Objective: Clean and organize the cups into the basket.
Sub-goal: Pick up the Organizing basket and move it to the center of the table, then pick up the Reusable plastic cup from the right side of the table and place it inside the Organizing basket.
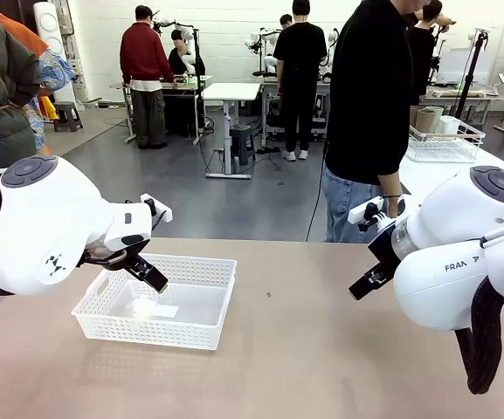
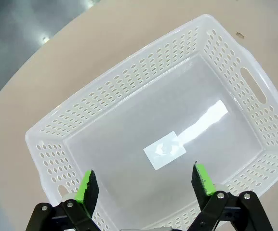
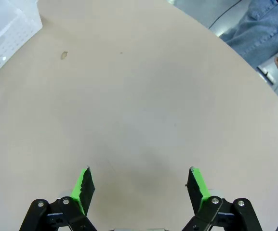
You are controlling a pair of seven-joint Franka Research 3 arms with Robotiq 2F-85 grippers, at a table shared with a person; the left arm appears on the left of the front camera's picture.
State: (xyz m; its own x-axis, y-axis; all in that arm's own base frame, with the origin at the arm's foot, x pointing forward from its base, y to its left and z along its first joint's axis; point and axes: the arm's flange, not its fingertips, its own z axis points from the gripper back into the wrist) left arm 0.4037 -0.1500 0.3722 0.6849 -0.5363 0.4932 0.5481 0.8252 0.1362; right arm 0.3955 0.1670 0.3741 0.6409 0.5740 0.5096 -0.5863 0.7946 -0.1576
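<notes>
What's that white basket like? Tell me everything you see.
The basket is shallow, rectangular, white, plastic-looking, with small-hole lattice walls, a cut-out handle and a glossy solid floor bearing a white label. It sits flat on the tan table, left of centre, under the open left tool, not touching it.

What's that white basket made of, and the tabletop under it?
The basket looks like glossy white moulded plastic: slightly see-through walls with small holes, shiny floor. The table seems matte beige laminate, smooth without glare, but that's a guess.

Basket: white, hole-lattice walls, upright on table left of centre, sticker inside.
</notes>
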